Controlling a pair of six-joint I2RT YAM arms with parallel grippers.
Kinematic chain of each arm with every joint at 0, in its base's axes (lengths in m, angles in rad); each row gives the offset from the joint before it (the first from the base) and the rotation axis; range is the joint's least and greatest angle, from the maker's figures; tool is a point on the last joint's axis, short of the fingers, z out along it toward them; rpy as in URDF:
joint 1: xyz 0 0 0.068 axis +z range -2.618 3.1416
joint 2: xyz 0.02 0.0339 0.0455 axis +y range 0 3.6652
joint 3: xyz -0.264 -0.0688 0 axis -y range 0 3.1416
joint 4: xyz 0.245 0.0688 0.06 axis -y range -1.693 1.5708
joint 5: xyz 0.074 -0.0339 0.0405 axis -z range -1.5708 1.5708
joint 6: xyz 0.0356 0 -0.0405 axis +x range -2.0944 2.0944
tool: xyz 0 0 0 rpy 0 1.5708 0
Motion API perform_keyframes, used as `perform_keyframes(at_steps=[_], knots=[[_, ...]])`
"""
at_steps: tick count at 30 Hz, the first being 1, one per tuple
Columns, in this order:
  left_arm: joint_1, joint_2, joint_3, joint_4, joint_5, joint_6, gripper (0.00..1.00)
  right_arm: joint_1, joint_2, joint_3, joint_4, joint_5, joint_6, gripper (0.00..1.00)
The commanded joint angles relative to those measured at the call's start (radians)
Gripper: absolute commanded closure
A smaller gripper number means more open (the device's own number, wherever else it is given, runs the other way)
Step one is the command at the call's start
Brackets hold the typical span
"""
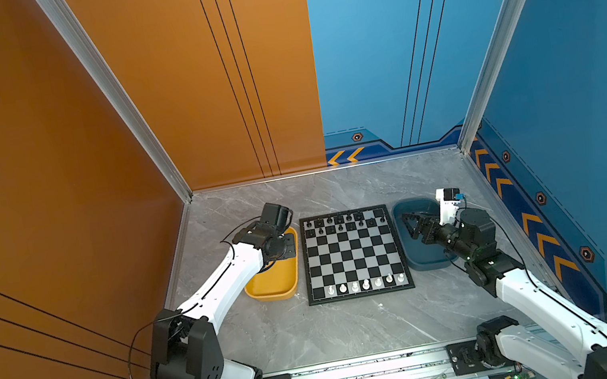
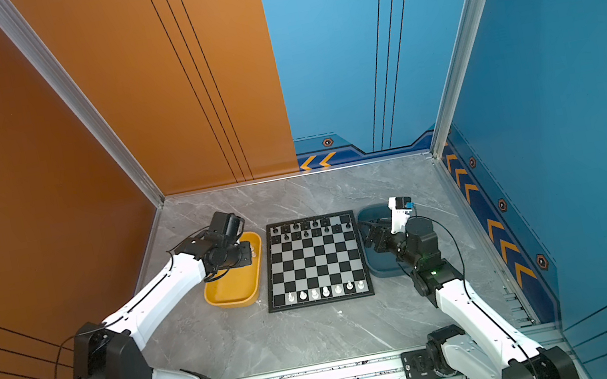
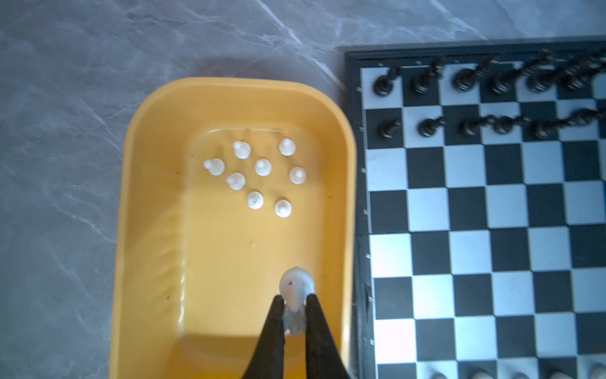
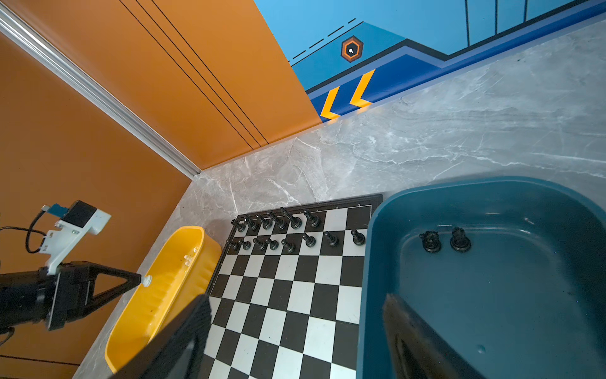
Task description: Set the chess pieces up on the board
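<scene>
While the board (image 1: 354,257) carries 14 black pieces (image 4: 288,245) on its 2 far rows and 7 white pieces (image 1: 354,286) on its near row, 11 are left to place, I judge. Left of the board, the yellow tray (image 3: 147,229) holds 8 more white (image 3: 263,167). Right of the board, the blue tray (image 4: 524,295) holds 2 black (image 4: 431,242). The right gripper (image 1: 409,226) hangs over the blue tray with its jaws apart. The left gripper (image 3: 296,300), over the yellow tray, is clamped on 1 white piece (image 3: 296,282).

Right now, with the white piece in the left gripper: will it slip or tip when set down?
The white piece looks small and glossy, so probably light and a bit slippery. The left gripper pinches it with narrow tips, so it may twist. Pieces in the tray stand upright; it likely will too.
</scene>
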State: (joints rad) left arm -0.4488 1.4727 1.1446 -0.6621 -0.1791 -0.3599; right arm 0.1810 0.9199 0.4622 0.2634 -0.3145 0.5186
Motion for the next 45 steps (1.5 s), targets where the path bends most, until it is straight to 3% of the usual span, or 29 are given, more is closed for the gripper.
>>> perform_keyframes(at_steps=[1, 11, 18, 45], knots=[[-0.069, -0.023, -0.023, -0.068, -0.009, -0.037, 1.00, -0.004, -0.023, -0.015, 0.010, -0.020, 0.019, 0.16], [-0.226, -0.071, -0.102, -0.092, 0.000, -0.116, 1.00, -0.004, -0.049, -0.040, 0.016, -0.011, 0.029, 0.16], [-0.289, -0.017, -0.108, -0.093, 0.010, -0.132, 1.00, -0.004, -0.051, -0.048, 0.018, -0.016, 0.032, 0.16], [-0.366, 0.120, -0.108, -0.090, 0.023, -0.158, 1.00, -0.002, -0.047, -0.060, 0.024, -0.013, 0.039, 0.16]])
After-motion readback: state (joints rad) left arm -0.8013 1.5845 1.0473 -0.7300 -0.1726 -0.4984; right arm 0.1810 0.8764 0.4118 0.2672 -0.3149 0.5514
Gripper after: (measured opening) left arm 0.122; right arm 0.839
